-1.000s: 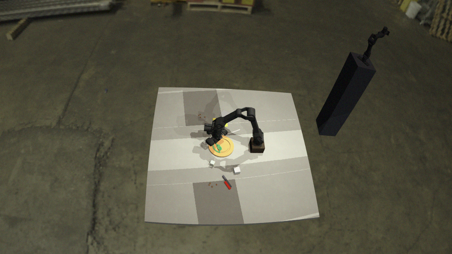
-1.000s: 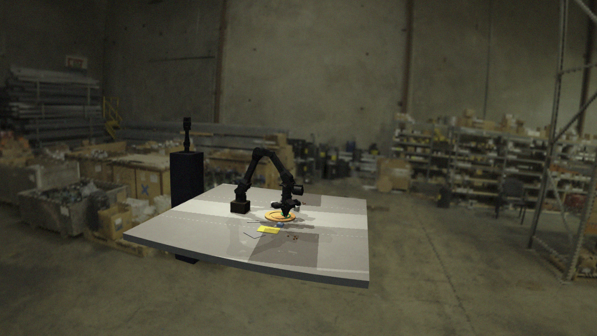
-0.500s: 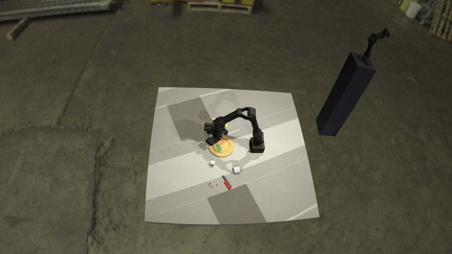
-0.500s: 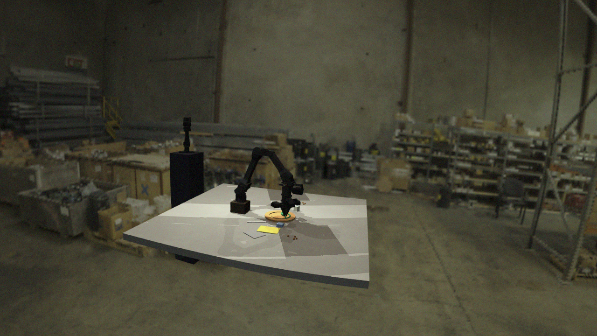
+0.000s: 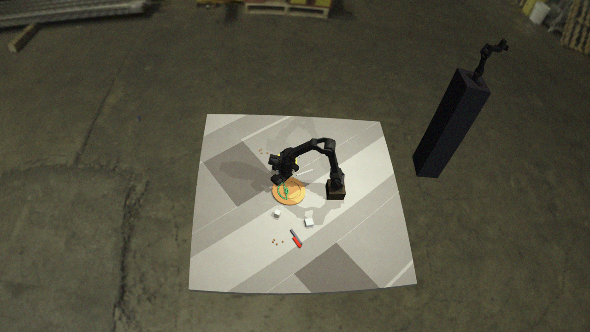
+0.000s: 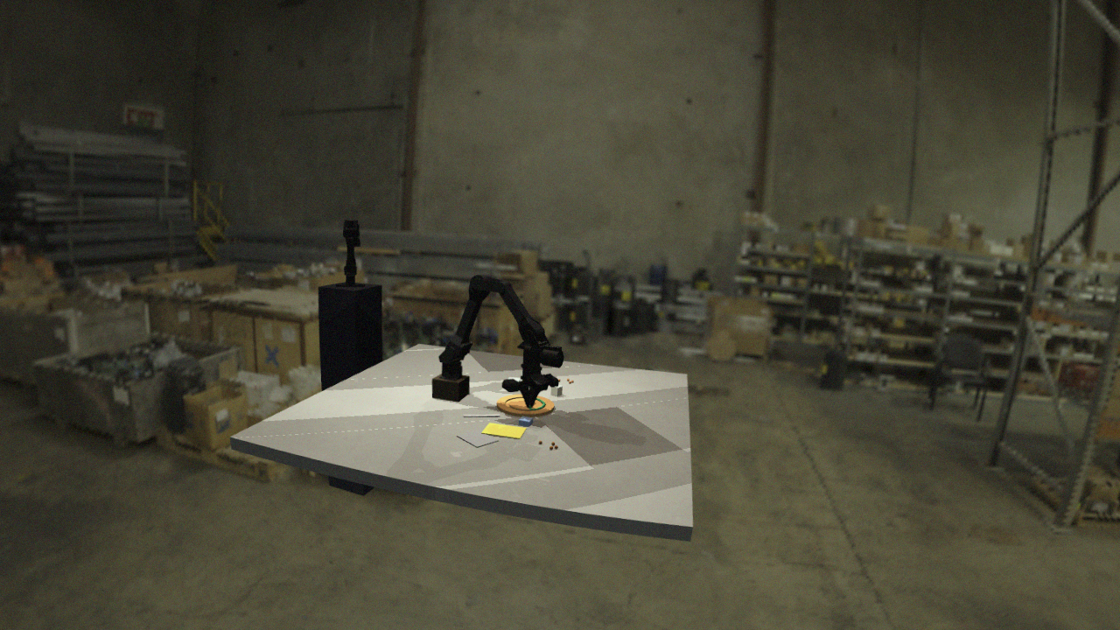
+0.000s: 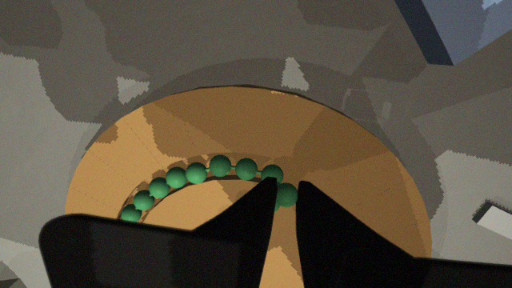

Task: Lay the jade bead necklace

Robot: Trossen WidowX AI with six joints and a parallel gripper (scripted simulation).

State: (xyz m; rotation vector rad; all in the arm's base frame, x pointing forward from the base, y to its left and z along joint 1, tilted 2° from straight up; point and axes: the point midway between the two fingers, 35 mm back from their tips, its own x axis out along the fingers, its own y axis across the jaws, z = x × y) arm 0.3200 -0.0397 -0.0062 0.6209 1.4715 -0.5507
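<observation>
The round bead board (image 5: 296, 193) (image 6: 513, 408) (image 7: 248, 120) is a tan wooden disc with a ring groove, near the middle of the table. The jade bead necklace (image 5: 283, 190) (image 7: 196, 173) is a string of green beads. In the wrist view part of it curves along the groove on the left. In the top view it lies on the board's left part. My gripper (image 5: 279, 180) (image 6: 531, 391) (image 7: 286, 189) stands over the board's left part and is shut on a bead of the necklace at the string's right end.
Two white cubes (image 5: 276, 213) (image 5: 309, 222), a red and grey tool (image 5: 295, 238) and small orange beads (image 5: 276, 240) (image 5: 261, 151) lie on the table (image 5: 231, 256). A yellow sheet (image 6: 503, 430) lies near the board. The arm's base (image 5: 335, 189) stands right of the board. A dark pillar (image 5: 449, 123) stands off the table.
</observation>
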